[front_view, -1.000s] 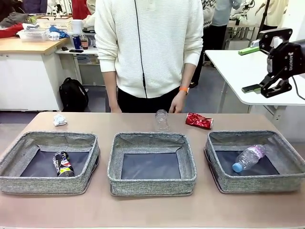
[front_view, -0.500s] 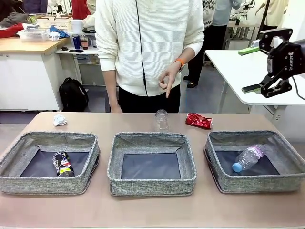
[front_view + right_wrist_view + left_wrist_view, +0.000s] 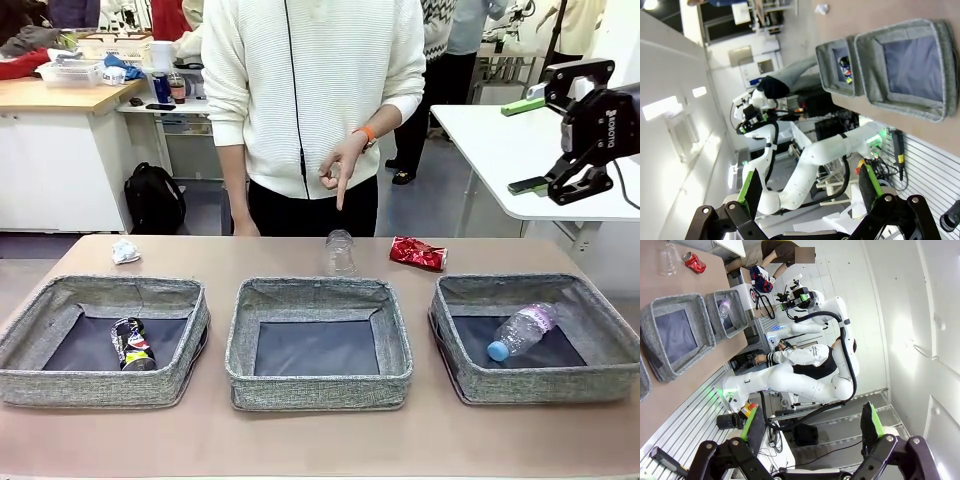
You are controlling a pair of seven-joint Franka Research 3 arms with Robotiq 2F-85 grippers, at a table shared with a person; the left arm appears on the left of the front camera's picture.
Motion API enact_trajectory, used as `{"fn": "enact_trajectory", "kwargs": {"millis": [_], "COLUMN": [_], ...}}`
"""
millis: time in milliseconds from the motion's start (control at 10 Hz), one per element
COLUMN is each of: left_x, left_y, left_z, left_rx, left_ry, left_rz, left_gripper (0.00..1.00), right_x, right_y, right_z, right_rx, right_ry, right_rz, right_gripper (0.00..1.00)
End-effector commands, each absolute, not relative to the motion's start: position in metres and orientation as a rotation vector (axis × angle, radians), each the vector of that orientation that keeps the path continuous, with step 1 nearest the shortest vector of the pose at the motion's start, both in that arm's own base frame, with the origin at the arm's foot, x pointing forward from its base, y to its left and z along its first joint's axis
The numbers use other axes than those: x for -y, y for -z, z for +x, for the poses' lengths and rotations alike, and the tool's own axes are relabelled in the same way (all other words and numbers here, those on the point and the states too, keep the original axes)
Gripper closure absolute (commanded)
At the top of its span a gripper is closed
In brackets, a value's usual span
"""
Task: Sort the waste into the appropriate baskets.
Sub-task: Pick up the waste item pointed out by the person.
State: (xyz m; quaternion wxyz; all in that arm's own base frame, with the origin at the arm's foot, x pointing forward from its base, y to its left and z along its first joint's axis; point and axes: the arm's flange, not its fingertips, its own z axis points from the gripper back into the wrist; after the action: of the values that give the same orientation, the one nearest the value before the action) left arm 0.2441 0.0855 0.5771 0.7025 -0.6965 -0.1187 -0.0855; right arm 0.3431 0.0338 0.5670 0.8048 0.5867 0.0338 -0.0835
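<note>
Three grey baskets stand in a row. The left basket (image 3: 60, 385) holds a dark drink can (image 3: 132, 343). The middle basket (image 3: 318, 385) has nothing in it. In the right basket (image 3: 600, 375) lies a clear plastic bottle (image 3: 522, 330). Behind the baskets, on the table, are a white paper wad (image 3: 125, 251), a second clear bottle (image 3: 340, 252) and a crushed red can (image 3: 417, 253). My right gripper (image 3: 525, 145) hangs open, high at the right, holding nothing. My left gripper (image 3: 812, 427) is open and off the table.
A person in a white sweater stands at the far edge, one hand (image 3: 338, 170) pointing a finger down above the clear bottle. A white side table (image 3: 500, 150) stands at the right rear. Bare tabletop lies in front of the baskets.
The person's hand rose from the table edge and now points downward in front of the body. Both arms and all waste items stayed still.
</note>
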Motion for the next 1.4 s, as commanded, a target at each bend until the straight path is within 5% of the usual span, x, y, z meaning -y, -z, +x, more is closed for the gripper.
{"fn": "enact_trajectory", "kwargs": {"millis": [0,200,300,600,800,1000,1200,1300], "left_x": [-0.084,-0.084,-0.084,-0.084,-0.084,-0.084,-0.084,-0.084], "left_y": [-0.580,-0.580,-0.580,-0.580,-0.580,-0.580,-0.580,-0.580], "left_z": [0.244,0.244,0.244,0.244,0.244,0.244,0.244,0.244], "left_rx": [0.281,0.281,0.281,0.281,0.281,0.281,0.281,0.281], "left_ry": [0.211,0.211,0.211,0.211,0.211,0.211,0.211,0.211], "left_rz": [-1.570,-1.570,-1.570,-1.570,-1.570,-1.570,-1.570,-1.570], "left_gripper": [0.00,0.00,0.00,0.00,0.00,0.00,0.00,0.00], "right_x": [-0.033,-0.034,-0.055,-0.154,-0.204,-0.255,-0.236,-0.254], "right_y": [-0.570,-0.567,-0.562,-0.543,-0.506,-0.465,-0.486,-0.452], "right_z": [0.345,0.343,0.362,0.437,0.478,0.492,0.487,0.484], "right_rx": [-0.072,-0.072,-0.011,0.106,0.063,0.232,0.304,0.216], "right_ry": [0.170,0.179,0.329,0.299,0.216,0.190,0.151,0.123], "right_rz": [1.274,1.256,0.968,0.403,0.273,0.169,0.318,0.215], "right_gripper": [0.00,0.00,0.00,0.00,0.00,0.00,0.00,0.00]}}
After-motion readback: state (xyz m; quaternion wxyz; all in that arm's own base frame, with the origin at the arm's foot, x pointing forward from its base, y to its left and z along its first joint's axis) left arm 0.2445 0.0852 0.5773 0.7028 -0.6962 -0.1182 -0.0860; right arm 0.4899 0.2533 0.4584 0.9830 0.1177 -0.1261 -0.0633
